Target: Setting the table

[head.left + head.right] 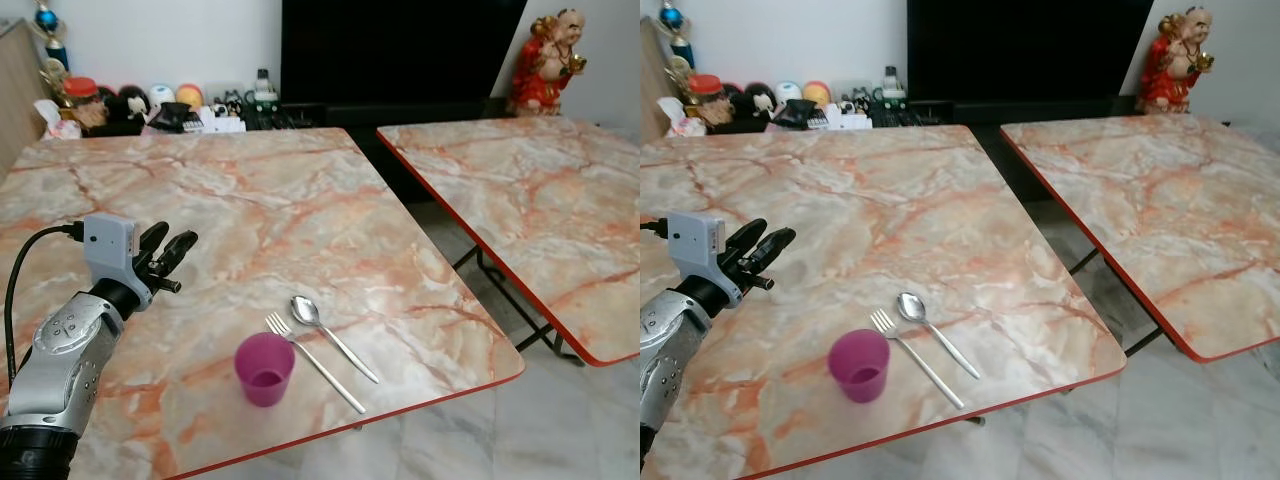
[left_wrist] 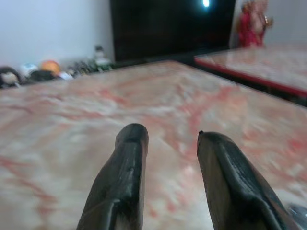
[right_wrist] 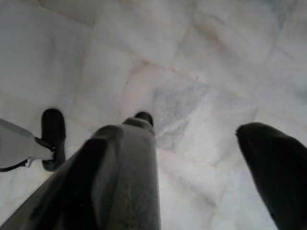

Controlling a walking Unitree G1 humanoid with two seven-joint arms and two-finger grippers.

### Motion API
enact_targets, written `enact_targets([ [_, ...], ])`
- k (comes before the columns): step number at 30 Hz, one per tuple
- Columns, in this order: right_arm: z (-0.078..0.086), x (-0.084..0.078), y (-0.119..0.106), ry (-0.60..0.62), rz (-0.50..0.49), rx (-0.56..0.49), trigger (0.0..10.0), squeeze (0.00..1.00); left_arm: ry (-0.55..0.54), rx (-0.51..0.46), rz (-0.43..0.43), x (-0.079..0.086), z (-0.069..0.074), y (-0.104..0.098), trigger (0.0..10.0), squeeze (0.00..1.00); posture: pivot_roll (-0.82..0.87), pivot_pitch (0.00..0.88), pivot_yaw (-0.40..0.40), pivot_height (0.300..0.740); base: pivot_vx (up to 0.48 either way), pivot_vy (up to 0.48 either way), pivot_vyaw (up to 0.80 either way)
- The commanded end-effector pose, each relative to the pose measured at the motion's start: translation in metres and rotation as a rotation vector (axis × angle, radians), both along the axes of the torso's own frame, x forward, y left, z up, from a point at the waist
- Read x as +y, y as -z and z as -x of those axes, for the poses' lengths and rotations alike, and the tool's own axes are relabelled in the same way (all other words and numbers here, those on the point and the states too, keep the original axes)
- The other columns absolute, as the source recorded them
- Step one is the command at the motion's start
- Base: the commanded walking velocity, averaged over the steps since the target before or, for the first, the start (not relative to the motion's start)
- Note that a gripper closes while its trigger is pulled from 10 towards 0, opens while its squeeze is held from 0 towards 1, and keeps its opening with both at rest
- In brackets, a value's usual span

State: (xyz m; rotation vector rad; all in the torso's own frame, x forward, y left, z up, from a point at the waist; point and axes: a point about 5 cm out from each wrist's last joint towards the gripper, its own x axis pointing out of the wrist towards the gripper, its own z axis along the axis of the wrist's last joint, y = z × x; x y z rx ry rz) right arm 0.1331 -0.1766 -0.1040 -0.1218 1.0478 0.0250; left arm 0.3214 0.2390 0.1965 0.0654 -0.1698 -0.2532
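A purple plastic cup [image 1: 264,368] stands upright near the front edge of the marble-patterned table [image 1: 230,220]. Just right of it lie a metal fork [image 1: 312,361] and a metal spoon [image 1: 330,334], side by side at a slant. My left gripper [image 1: 170,249] hovers over the table's left part, well left of and behind the cup, open, with nothing between its fingers [image 2: 127,182]. The right gripper [image 3: 196,129] hangs open over the pale floor tiles.
A second marble-patterned table [image 1: 530,200] stands to the right, with a gap of floor between the two. A red figurine [image 1: 545,62] stands behind it. Small toys, jars and bottles [image 1: 160,105] line the back by the wall, beside a dark TV screen [image 1: 400,50].
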Motion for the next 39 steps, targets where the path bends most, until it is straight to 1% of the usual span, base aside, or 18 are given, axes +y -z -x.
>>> enact_targets([
  [1, 0.011, 0.0, 0.004, 0.005, -0.005, 0.04, 10.0, 0.0, -0.003, 0.01, -0.044, 0.001, 0.001, -0.003, 10.0, 0.0, 0.04, 0.075, 0.003, 0.74, 0.0, 0.0, 0.0],
  [4, 0.012, 0.001, 0.004, -0.004, -0.003, 0.044, 10.0, 0.0, -0.003, 0.047, -0.072, 0.002, 0.0, -0.003, 10.0, 0.0, 0.04, 0.075, 0.004, 0.74, 0.0, 0.0, 0.0],
  [6, 0.013, 0.001, 0.005, -0.005, -0.002, 0.048, 10.0, 0.0, 0.025, 0.152, -0.111, 0.009, 0.008, -0.007, 10.0, 0.0, 0.04, 0.074, 0.014, 0.74, 0.0, 0.0, 0.0],
  [7, 0.013, 0.001, 0.005, -0.005, -0.002, 0.048, 10.0, 0.0, 0.025, 0.152, -0.111, 0.009, 0.008, -0.007, 10.0, 0.0, 0.04, 0.074, 0.014, 0.74, 0.0, 0.0, 0.0],
  [9, 0.015, 0.001, 0.005, -0.007, 0.002, 0.06, 10.0, 0.0, 0.001, 0.32, -0.146, 0.028, 0.022, -0.001, 10.0, 0.0, 0.05, 0.075, 0.017, 0.74, 0.0, 0.0, 0.0],
  [13, 0.019, 0.002, 0.007, -0.021, 0.011, 0.081, 10.0, 0.0, 0.009, 0.412, -0.192, 0.035, 0.033, 0.002, 10.0, 0.0, 0.07, 0.082, 0.022, 0.74, 0.0, 0.0, 0.0],
  [14, 0.021, 0.002, 0.007, -0.023, 0.011, 0.088, 10.0, 0.0, 0.122, 0.431, -0.222, 0.026, 0.045, -0.002, 10.0, 0.43, 0.08, 0.082, 0.023, 0.74, 0.0, 0.0, 0.0],
  [15, 0.021, 0.002, 0.008, -0.024, 0.01, 0.089, 10.0, 0.0, 0.192, 0.428, -0.242, 0.02, 0.05, -0.006, 10.0, 0.76, 0.08, 0.084, 0.026, 0.74, 0.0, 0.0, 0.0],
  [17, 0.021, 0.003, 0.008, -0.024, 0.01, 0.09, 10.0, 0.0, 0.199, 0.431, -0.246, 0.019, 0.051, -0.007, 10.0, 0.76, 0.08, 0.084, 0.026, 0.74, 0.0, 0.0, 0.0],
  [18, 0.021, 0.003, 0.008, -0.027, 0.01, 0.091, 10.0, 0.0, 0.216, 0.437, -0.254, 0.017, 0.053, -0.007, 10.0, 1.0, 0.09, 0.083, 0.029, 0.74, 0.0, 0.0, 0.0],
  [23, 0.022, 0.004, 0.008, -0.034, 0.012, 0.096, 10.0, 0.0, 0.258, 0.463, -0.239, 0.012, 0.055, -0.003, 10.0, 1.0, 0.08, 0.076, 0.034, 0.74, 0.0, 0.0, 0.0],
  [27, 0.022, 0.002, 0.008, -0.031, 0.019, 0.104, 10.0, 0.0, 0.254, 0.495, -0.149, 0.01, 0.053, -0.001, 10.0, 1.0, 0.07, 0.073, 0.035, 0.74, 0.0, 0.0, 0.0],
  [31, 0.025, 0.001, 0.009, -0.035, 0.026, 0.116, 10.0, 0.0, 0.228, 0.551, -0.178, 0.011, 0.053, 0.008, 10.0, 1.0, 0.07, 0.066, 0.037, 0.74, 0.0, 0.0, 0.0],
  [32, 0.025, 0.0, 0.009, -0.035, 0.027, 0.118, 10.0, 0.0, 0.202, 0.563, -0.16, 0.01, 0.05, 0.01, 10.0, 0.23, 0.07, 0.065, 0.038, 0.74, 0.0, 0.0, 0.0],
  [33, 0.026, 0.0, 0.009, -0.036, 0.028, 0.119, 10.0, 0.0, 0.192, 0.565, -0.151, 0.01, 0.049, 0.01, 10.0, 0.23, 0.07, 0.063, 0.037, 0.74, 0.0, 0.0, 0.0],
  [34, 0.026, 0.0, 0.009, -0.036, 0.028, 0.12, 10.0, 0.0, 0.188, 0.565, -0.146, 0.009, 0.048, 0.011, 10.0, 0.0, 0.07, 0.063, 0.037, 0.74, 0.0, 0.0, 0.0],
  [37, 0.027, 0.001, 0.01, -0.038, 0.028, 0.123, 10.0, 0.0, 0.234, 0.563, -0.09, -0.003, 0.045, 0.013, 10.0, 0.0, 0.07, 0.062, 0.036, 0.74, 0.0, 0.0, 0.0],
  [39, 0.028, 0.002, 0.01, -0.04, 0.028, 0.124, 10.0, 0.0, 0.248, 0.57, -0.095, -0.007, 0.045, 0.016, 10.0, 0.0, 0.07, 0.066, 0.036, 0.74, 0.0, 0.0, 0.0],
])
